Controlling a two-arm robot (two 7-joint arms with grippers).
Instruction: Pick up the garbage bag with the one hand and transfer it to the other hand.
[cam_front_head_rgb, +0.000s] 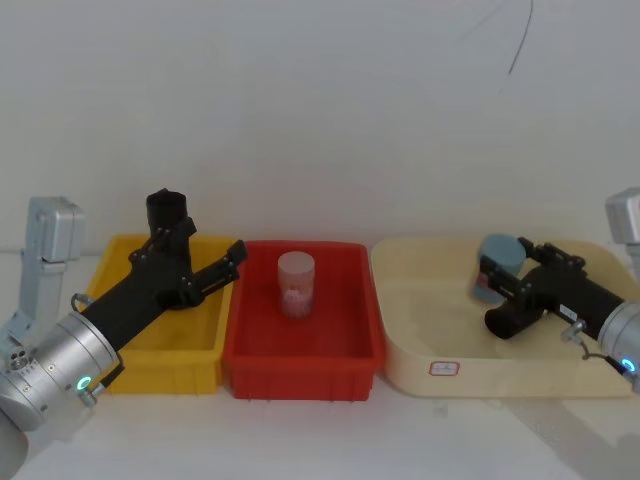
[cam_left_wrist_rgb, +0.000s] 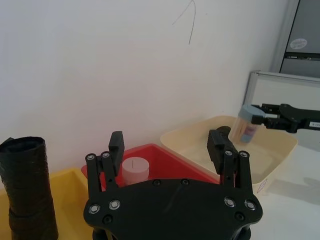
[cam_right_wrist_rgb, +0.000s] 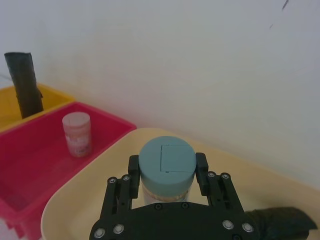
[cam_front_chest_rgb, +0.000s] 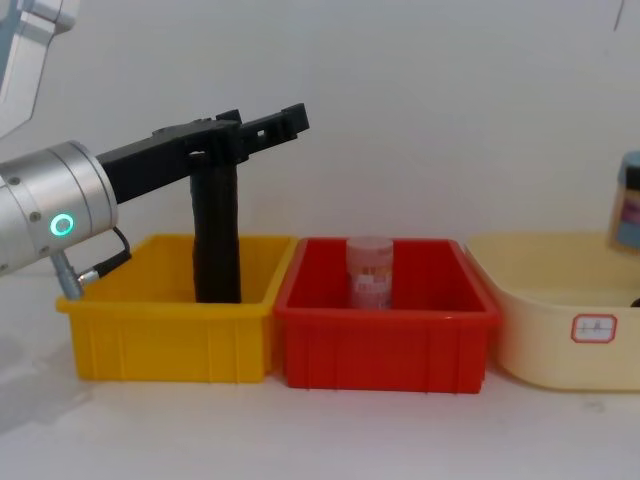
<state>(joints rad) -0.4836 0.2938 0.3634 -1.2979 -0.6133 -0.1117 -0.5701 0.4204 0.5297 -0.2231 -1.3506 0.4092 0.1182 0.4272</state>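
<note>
The garbage bag (cam_front_chest_rgb: 216, 235) is a tall black roll. It stands upright in the yellow bin (cam_front_chest_rgb: 170, 325), near the back of it, and sticks up well above the rim.

The left hand (cam_front_head_rgb: 205, 262) hangs over the yellow bin, up near the top of the roll. Its fingers (cam_left_wrist_rgb: 116, 146) are spread wide open and hold nothing. In the left wrist view the roll stands off to one side of the fingers, not between them. The arm behind this hand is thick and silver, with a green ring light (cam_front_chest_rgb: 62, 225).

The right hand (cam_right_wrist_rgb: 166, 172) is over the cream tub (cam_front_head_rgb: 420, 340). Its fingers are closed on a jar with a blue lid (cam_right_wrist_rgb: 166, 167), one finger on each side, and the jar is lifted above the tub floor.

A red bin (cam_front_chest_rgb: 385, 330) sits between the yellow bin and the cream tub. A small pink jar (cam_front_head_rgb: 296, 284) stands upright inside it. All three containers rest side by side on the white counter (cam_front_chest_rgb: 320, 430).
</note>
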